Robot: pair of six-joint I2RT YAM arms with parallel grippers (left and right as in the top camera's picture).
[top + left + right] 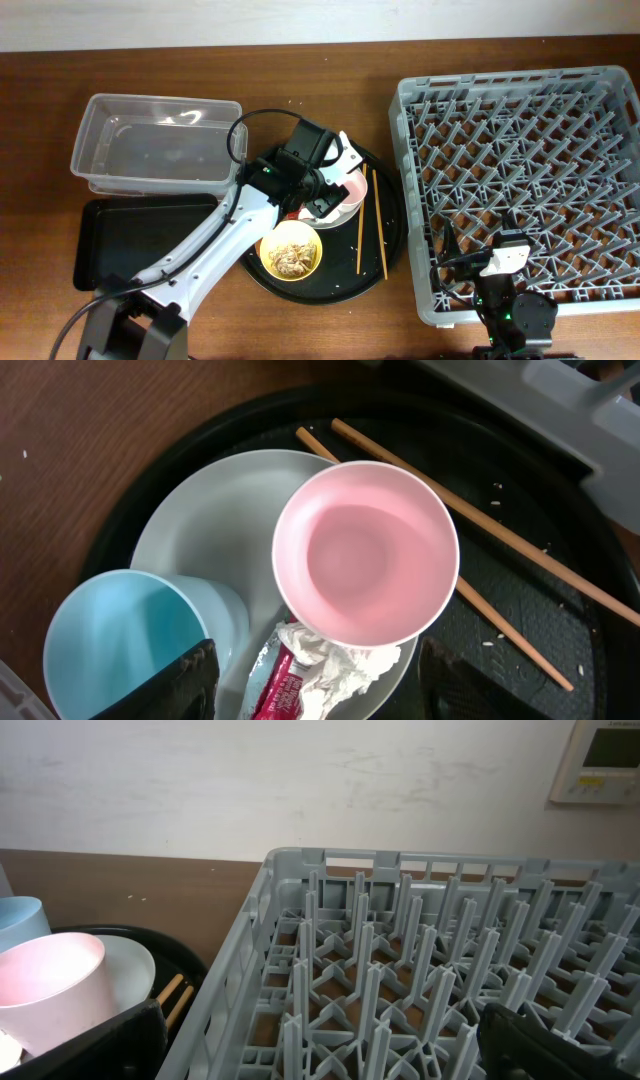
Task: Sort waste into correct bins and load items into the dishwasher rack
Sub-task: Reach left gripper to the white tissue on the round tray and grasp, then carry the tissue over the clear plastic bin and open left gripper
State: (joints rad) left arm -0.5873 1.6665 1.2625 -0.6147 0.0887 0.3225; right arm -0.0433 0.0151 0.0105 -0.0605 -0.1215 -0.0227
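My left gripper (320, 698) is open and hovers low over the pale grey-white plate (215, 525) on the round black tray. Between its fingers lie the red foil wrapper (281, 685) and the crumpled white tissue (345, 665). The pink cup (365, 550) stands on the plate, and the light-blue cup (125, 645) stands upright at its left. The chopsticks (480, 530) lie on the tray, right of the plate. The yellow bowl (291, 255) holds beige scraps. My right gripper (325, 1055) is open and empty over the near left corner of the grey dishwasher rack (530, 180).
The clear tub (150, 145) stands at the back left, with the shallow black rectangular tray (140, 240) in front of it. The round black tray (385, 215) lies between them and the rack. My left arm crosses over the rectangular tray's right end.
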